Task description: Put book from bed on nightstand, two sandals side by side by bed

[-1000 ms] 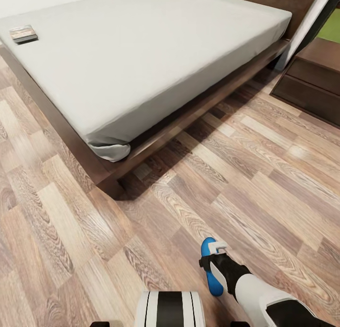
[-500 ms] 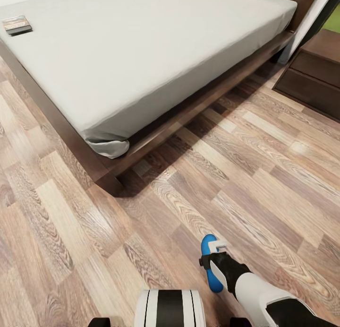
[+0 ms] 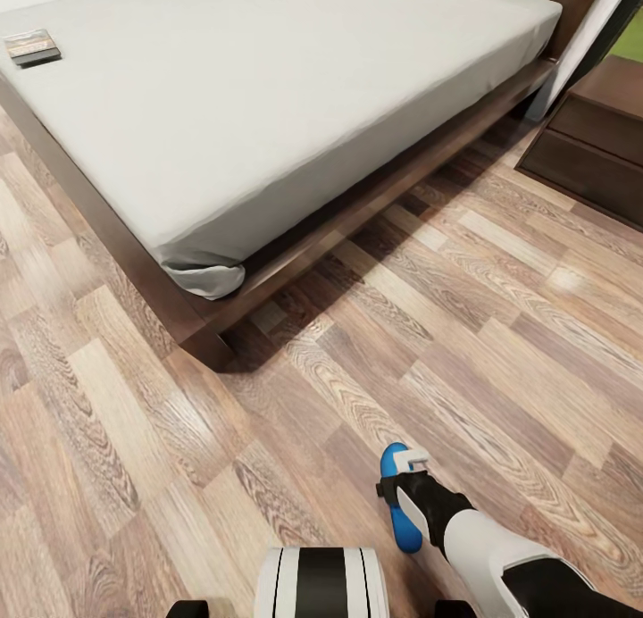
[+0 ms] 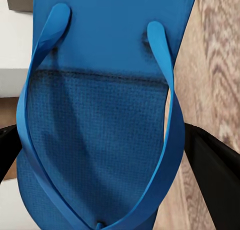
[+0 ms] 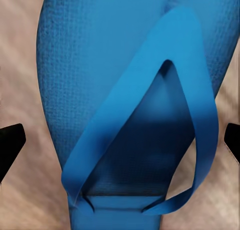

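1. Floor [image 3: 500, 332]: brown wood planks in mixed light and dark tones, running under and around the right gripper [image 3: 406, 502].
2. Bed [image 3: 268, 91]: low, with a plain light-grey mattress on a dark brown platform frame; its nearest corner lies ahead of the right gripper and to its left, well apart from it. No container sits on it.
3. Book [image 3: 32, 46]: small, dark-covered, flat on the mattress near the bed's far left edge, far from the right gripper.
4. Nightstand [image 3: 594, 140]: dark brown drawer cabinet on the floor ahead of the right gripper and to its right, just beside the bed's far corner.
5. Right gripper: dark fingers on a white forearm, low over the floor, open over a blue sandal [image 3: 394, 502]; the wrist view shows this sandal [image 5: 125, 95] strap side up, a dark fingertip [image 5: 10, 142] at each edge of the sole.
6. Left gripper [image 4: 107, 155]: grasping the second sandal [image 4: 100, 105], strap side up, with dark fingers [image 4: 210, 175] on either flank of the sole; wood floor shows to one side.
7. Robot trunk [image 3: 321, 582]: white with black bands, just left of the right arm.
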Robot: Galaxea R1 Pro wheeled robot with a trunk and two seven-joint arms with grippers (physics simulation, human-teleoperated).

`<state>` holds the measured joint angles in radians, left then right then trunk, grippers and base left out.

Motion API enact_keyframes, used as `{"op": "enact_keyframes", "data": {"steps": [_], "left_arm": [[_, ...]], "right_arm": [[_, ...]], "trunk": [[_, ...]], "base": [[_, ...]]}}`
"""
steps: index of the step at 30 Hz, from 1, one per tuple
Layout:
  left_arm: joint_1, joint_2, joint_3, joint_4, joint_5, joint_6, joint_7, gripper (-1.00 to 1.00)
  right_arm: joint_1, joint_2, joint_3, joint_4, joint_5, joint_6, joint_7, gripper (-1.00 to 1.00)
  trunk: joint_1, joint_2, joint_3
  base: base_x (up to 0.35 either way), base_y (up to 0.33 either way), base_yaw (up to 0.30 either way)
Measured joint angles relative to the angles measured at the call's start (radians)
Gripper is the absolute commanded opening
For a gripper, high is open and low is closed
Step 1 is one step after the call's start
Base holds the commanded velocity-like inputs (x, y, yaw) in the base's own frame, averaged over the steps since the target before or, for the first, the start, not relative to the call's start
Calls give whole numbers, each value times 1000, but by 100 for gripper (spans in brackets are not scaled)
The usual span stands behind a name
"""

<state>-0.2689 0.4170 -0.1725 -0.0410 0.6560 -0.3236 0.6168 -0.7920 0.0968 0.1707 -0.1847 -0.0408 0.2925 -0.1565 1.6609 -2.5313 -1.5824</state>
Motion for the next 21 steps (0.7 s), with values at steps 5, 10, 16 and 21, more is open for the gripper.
{"op": "enact_keyframes", "data": {"steps": [5,10,16,21], "left_arm": [[0,0,1,0,0,0,0,-100],[0,0,0,0,0,0,0,-100],[0,0,0,-1,0,0,0,-100],[0,0,0,0,0,0,0,-100]], "right_arm": [[-4,0,0,1,-1,1,0,100],[-8,0,0,1,-1,1,0,100],[-10,0,0,1,-1,2,0,100],[-15,0,0,1,-1,2,0,100]], "trunk": [[0,0,-4],[2,-1,-15],[2,-1,-15],[2,-1,-15]], "base": [[0,0,0],[0,0,0],[0,0,0],[0,0,0]]}}
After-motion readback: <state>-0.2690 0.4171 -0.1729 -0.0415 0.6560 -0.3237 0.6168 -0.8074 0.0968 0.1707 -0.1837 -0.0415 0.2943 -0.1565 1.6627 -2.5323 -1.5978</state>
